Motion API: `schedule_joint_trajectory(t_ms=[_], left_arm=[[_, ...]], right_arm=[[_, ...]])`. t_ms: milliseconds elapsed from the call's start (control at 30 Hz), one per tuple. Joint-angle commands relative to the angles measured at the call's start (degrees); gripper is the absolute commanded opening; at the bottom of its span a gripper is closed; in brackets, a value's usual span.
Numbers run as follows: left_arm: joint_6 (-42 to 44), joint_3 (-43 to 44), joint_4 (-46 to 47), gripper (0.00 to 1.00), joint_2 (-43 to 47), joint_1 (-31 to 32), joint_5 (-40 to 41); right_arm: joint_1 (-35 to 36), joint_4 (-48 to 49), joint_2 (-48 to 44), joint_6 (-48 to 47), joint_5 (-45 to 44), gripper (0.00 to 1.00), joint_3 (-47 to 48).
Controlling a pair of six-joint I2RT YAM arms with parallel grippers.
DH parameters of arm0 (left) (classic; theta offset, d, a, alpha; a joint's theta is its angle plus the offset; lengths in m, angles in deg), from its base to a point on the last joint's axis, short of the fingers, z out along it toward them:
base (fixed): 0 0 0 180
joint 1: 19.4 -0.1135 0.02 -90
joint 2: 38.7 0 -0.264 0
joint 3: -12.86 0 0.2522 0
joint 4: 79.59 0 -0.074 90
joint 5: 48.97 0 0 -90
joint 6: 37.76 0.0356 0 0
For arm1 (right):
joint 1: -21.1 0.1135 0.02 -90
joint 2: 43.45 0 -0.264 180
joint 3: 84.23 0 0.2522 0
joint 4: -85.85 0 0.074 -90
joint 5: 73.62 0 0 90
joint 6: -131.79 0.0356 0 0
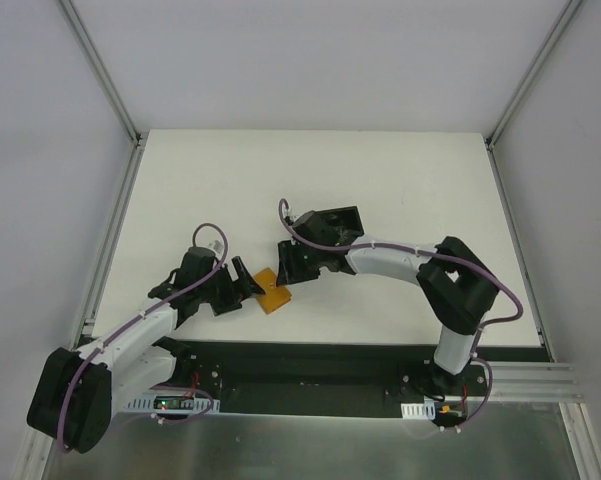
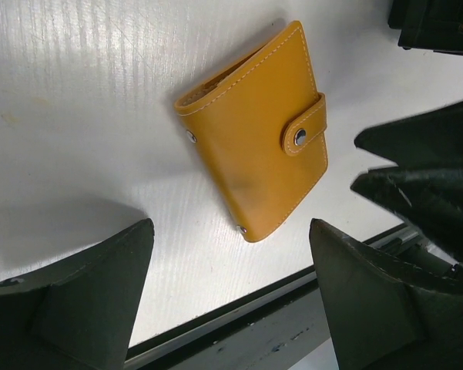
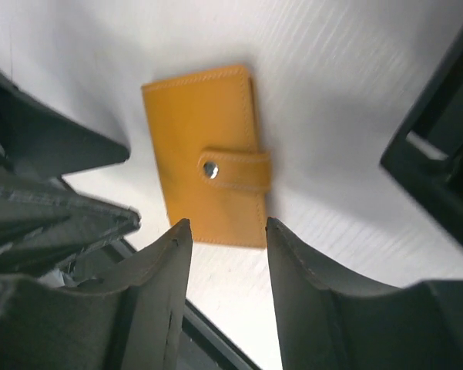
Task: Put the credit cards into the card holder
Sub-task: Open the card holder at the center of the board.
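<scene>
near the middle of the white table [image 1: 400, 180], a black open box [image 1: 340, 220] sits just behind the right arm's wrist, which covers its near side. its inside reads only as dark from above, so what it holds cannot be told. both wrist views cut it off at the frame edge: a black corner at the top right of the left wrist view, and a black wall with a white sliver at the right edge of the right wrist view.

just toward the near edge from it lies the card holder, a tan-orange wallet [image 1: 273, 292], flat on the table between the two claws and well clear of the box. it is folded shut, its strap fastened by a metal snap, with pale stitching along the edges. whatever is inside is hidden. no credit card can be made out in any view.

the left gripper [image 2: 229, 231] hovers just beside the wallet with its fingers spread wide and nothing between them. the wallet's lower corner shows in the gap, but the pads do not touch it. the right gripper [image 3: 227, 223] hangs over the wallet's other side with its fingers parted by a narrower gap, also holding nothing. in the right wrist view the wallet's near edge is partly covered by the fingertips, and the picture is soft with blur.

small white parts at the arm bases are too small to read.
</scene>
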Motion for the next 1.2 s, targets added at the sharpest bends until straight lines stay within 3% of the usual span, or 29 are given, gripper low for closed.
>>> schedule_joint_trajectory(t_ms=[0,233,400,600,933,1167], left_arm=[[0.53,-0.38,-0.79,0.81,-1.39,0.54,1.80],[3.52,1.82,2.02,0.74,-7.45,0.54,0.66],[4.57,0.68,7.63,0.70,-9.04,0.54,-0.48],[5.10,0.85,11.16,0.69,-12.28,0.54,-2.94],[5.98,0.41,14.77,0.66,-10.45,1.77,-9.18],[7.39,4.80,17.92,0.67,-16.67,8.09,-10.41]], right_arm=[[-1.79,-0.55,5.19,-0.59,1.91,0.47,4.27],[-2.32,2.17,8.46,0.90,6.12,0.49,4.02],[-2.15,9.11,7.94,4.32,9.47,0.49,-0.11],[-0.92,15.70,5.74,8.63,10.26,0.41,-5.21],[4.61,23.71,-1.90,16.98,3.07,0.12,-16.10],[6.99,25.90,-12.36,23.22,-4.93,0.09,-28.92]])
